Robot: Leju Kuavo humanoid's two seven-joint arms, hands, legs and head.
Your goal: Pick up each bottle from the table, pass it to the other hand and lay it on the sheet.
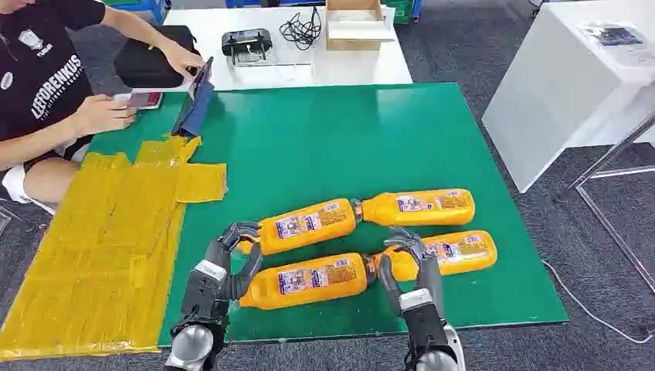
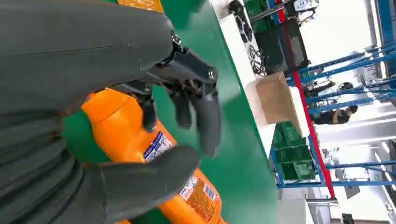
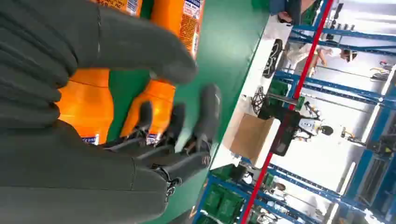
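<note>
Four orange bottles lie on their sides in two rows on the green desk [image 1: 347,131], caps turned to the left, all still to the right of the yellow sheet [image 1: 100,239] that covers the desk's left edge and awaits them. The left robot hand [image 1: 232,259] reaches between the two left bottles; in the left wrist view its thumb and dark fingers [image 2: 205,116] straddle the neck end of the upper left bottle [image 1: 307,225], fingers spread wide with nothing yet gripped, apparently lining up for a grasp around the body. The right robot hand [image 1: 408,259] hovers by the neck of the lower right bottle [image 1: 452,253], its fingers likewise apart and curved over it, holding nothing; whether it touches the bottle cannot be told. The lower left bottle [image 1: 309,280] and upper right bottle [image 1: 421,207] lie untouched. A person [image 1: 46,85] sits at the desk's far left corner handling a phone, and a cardboard box [image 1: 355,23] stands on the white table beyond.
</note>
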